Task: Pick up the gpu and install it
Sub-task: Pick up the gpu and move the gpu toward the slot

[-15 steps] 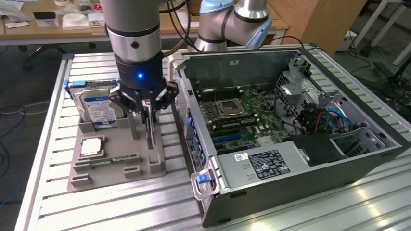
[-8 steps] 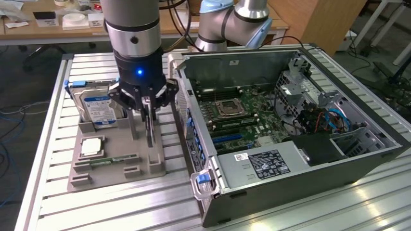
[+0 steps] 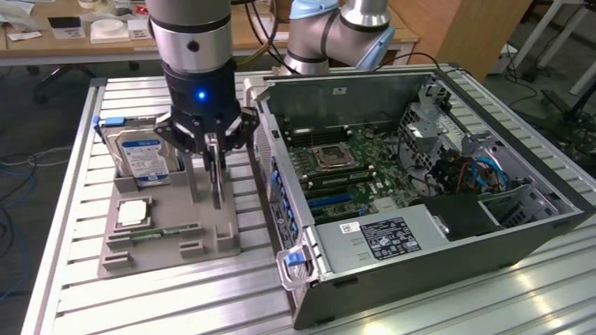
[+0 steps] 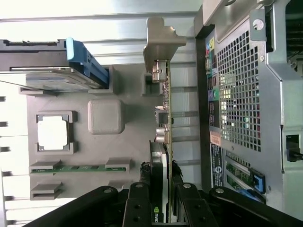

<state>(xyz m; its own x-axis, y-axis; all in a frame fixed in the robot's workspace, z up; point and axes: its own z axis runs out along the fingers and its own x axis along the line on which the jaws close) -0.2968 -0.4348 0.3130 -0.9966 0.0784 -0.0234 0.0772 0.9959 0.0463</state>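
One claw [image 3: 216, 148] grips the gpu [image 3: 217, 183] by its upper edge, upright over the holder tray [image 3: 167, 246] beside the open computer case [image 3: 447, 269], likely to keep its connector edge free.

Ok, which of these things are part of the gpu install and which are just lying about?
In the job: gpu, held edge-on in the gripper; open computer case beside it.

Lying about: hard drive, processor chip and memory stick, all sitting in the grey holder.
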